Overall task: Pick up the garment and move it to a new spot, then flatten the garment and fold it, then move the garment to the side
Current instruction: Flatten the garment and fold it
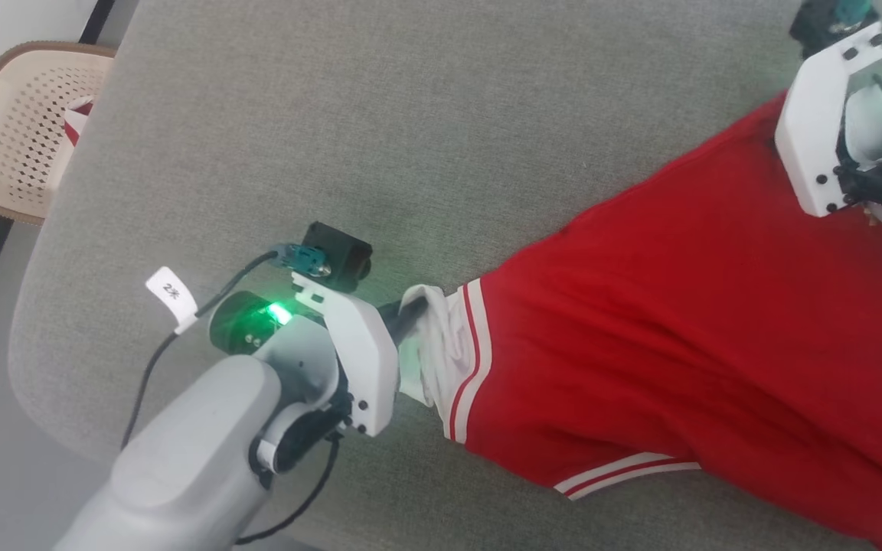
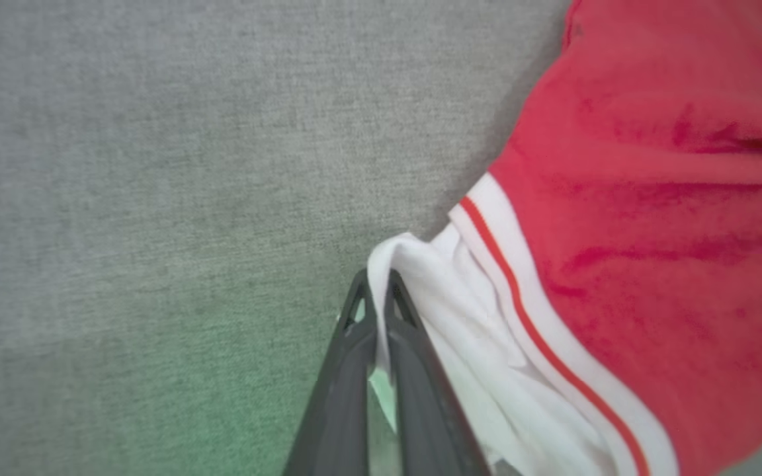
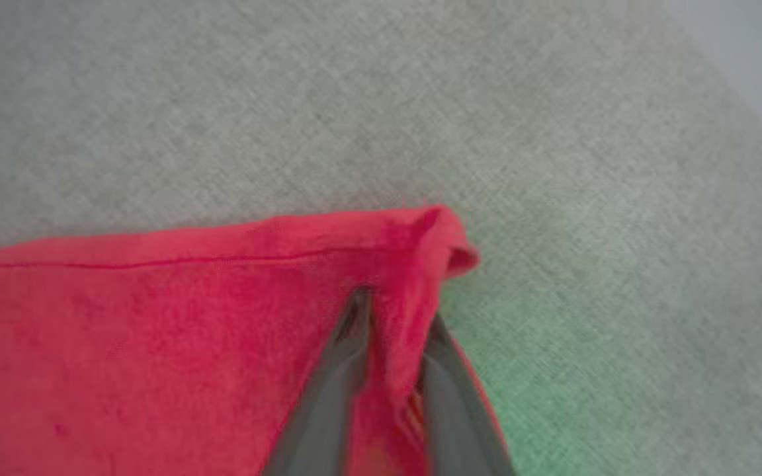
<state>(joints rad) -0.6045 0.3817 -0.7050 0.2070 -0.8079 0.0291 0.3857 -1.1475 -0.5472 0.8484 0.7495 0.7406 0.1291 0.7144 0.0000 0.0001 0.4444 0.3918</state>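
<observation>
**Both grippers at the garment, stretched across the pad**

Here's the garment, red side up, lying slantwise over the grey pad, running from mid-frame out to the right edge in the head view. No letters or numbers on show, just plain red cloth with striped red-and-white trim at the near end.

Over to the left gripper: clenched, fingers pressed together, and the white cloth is caught right between them. The cloth loops over the fingertips and bunches up beside them. A green glow from the wrist spills onto the pad below.

Now the right gripper, up at the far corner of the red cloth. Its two fingers sit either side of a raised fold at the hem, cloth between them, with the corner curled over just past the tips. Fingers a little apart here (pinching or only straddling? I cannot tell from this view).

Off the pad at the upper left of the head view, a pale perforated basket stands on the floor, well apart from the garment.
</observation>
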